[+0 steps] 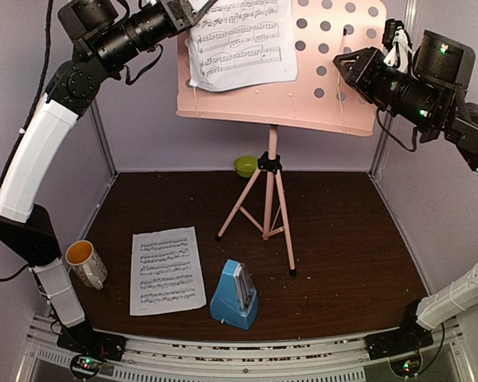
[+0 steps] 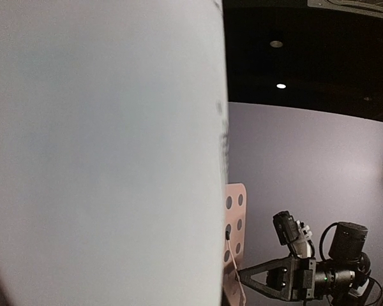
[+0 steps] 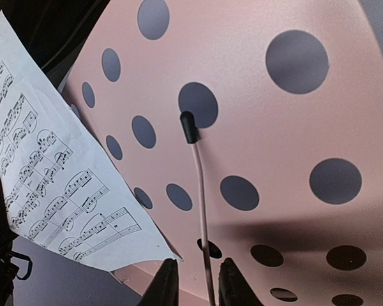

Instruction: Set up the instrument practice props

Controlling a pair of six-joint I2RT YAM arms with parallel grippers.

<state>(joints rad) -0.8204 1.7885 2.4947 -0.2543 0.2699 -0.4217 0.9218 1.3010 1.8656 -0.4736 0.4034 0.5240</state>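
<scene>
Your left tool (image 1: 193, 12) pinches page 1 (image 1: 243, 40) on the stand (image 1: 287, 99) at upper left, right tool (image 3: 198, 284) slightly spread around its wire arm (image 3: 198, 178); page 2 (image 1: 167, 270) lies unplaced on the bench (image 1: 342, 239) beside the metronome (image 1: 235, 296).

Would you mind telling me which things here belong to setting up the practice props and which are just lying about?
Belong to the job:
pink music stand
propped sheet-music page
flat sheet-music page
blue metronome

Just lying about:
white mug
green bowl
</scene>
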